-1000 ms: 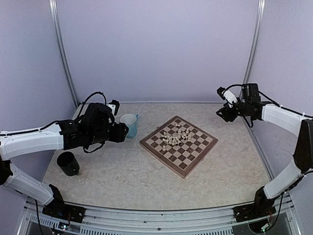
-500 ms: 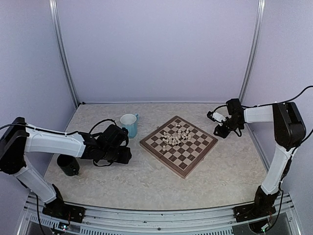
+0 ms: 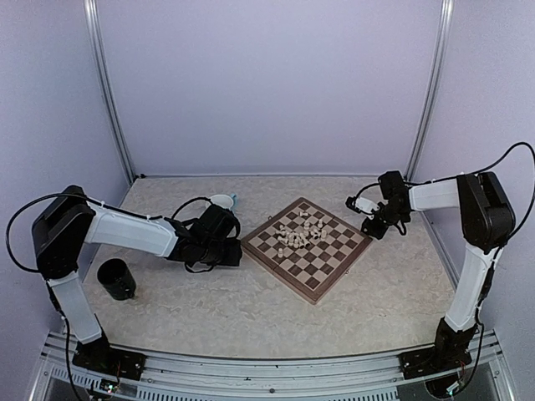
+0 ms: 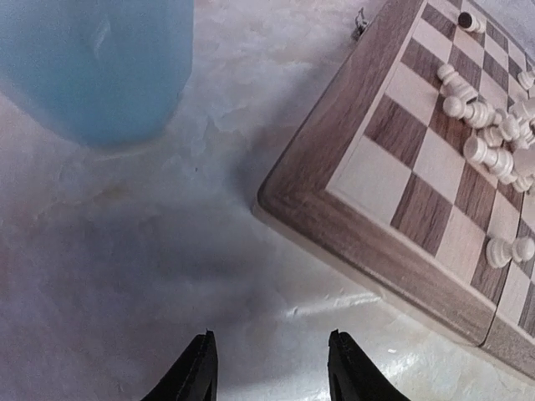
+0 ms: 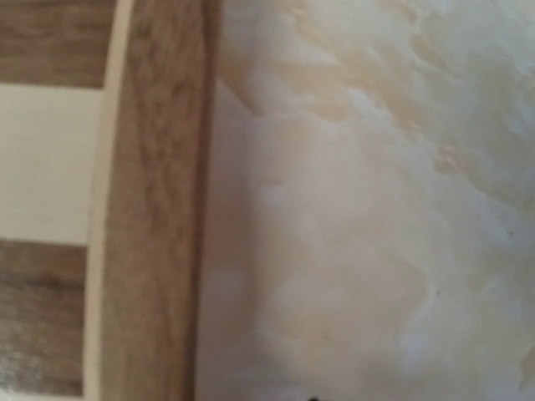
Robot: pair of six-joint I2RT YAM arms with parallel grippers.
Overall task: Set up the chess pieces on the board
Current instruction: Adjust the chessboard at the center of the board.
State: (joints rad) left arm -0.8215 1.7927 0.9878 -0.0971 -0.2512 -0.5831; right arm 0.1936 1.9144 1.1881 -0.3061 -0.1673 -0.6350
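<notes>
We found the left gripper (image 4: 269,351) spread and empty beside the board (image 4: 334,219), its chess pieces (image 4: 489,138) heaped. We couldn't tell the right gripper (image 3: 373,224) state; it seemed blurred.

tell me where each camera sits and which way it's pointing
top external: high behind the arm bases, looking down across the table at the board and chess pieces; both arms, the left tool and right tool show
left wrist: low on the left arm, facing the board's corner and a blue cup; its two fingertips show, apart and empty
right wrist: close over the board's rim and the table; its own tool is not clearly visible
shared: all three see the board
</notes>
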